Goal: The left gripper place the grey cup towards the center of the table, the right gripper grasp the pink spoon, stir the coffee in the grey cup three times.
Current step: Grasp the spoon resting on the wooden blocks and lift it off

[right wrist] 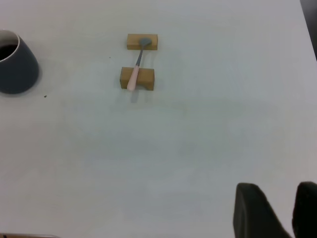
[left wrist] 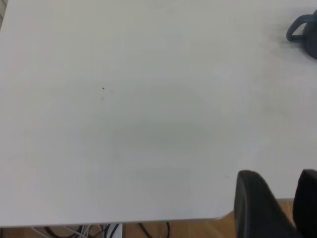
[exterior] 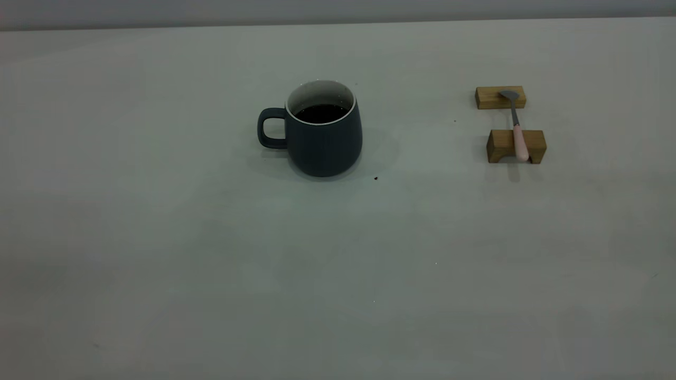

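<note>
Nearest, at the tabletop (exterior: 158, 274) edge: the left pincer (left wrist: 282, 203) and right pincer (right wrist: 280, 210) are seen only in their own wrist views, each with dark fingers held apart and nothing between them, both well away from the task's things.

Farther in, near the middle: the grey cup (exterior: 322, 132) stands upright, its loop handle turned toward the left arm's side. The coffee (exterior: 321, 113) sits well below the rim. Judged heavy for its size, rigid, smooth-glazed, breakable; liquid would slop if jerked. A hold across the handle or upper wall seems soundest, and a level, slow carry is called for.

Farther right: the pink spoon (exterior: 517, 132) is bridged across two wooden blocks (exterior: 516, 146), handle on the near block, metal bowl on the far one. Its long axis runs near to far, bowl end pointing away. Judged light, stiff, thin, likely slippery; the pink handle, where it overhangs the near block, is the place to be pinched.
</note>
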Motion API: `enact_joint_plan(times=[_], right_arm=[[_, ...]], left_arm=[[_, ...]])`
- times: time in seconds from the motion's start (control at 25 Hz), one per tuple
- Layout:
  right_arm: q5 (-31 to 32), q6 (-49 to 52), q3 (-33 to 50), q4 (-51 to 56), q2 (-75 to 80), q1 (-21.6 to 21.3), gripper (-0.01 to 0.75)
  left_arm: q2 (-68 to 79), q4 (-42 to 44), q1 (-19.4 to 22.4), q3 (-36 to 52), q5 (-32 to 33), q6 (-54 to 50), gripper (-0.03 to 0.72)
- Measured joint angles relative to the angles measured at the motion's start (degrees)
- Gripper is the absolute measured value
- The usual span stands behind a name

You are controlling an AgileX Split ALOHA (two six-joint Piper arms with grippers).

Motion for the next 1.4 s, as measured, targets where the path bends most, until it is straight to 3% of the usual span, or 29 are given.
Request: enact_joint_plan(times=[1.16,1.32,1.4], right_arm=[[0.0,0.1,-0.1,1.5,0.2,0.0,0.24],[0.6,0.3,-2.8,3.5,7.0,0.0,0.307],[-1.1,0.2,-4.5,4.3,13.2,0.0,0.391]], left_arm=[[0.0,-0.1,-1.1,0.0,0.0,-0.1,0.26],[0.0,-0.1,-1.1,0.0,0.0,-0.1,0.26],[0.0,-0.1,-1.1,0.0,0.0,-0.1,0.26]])
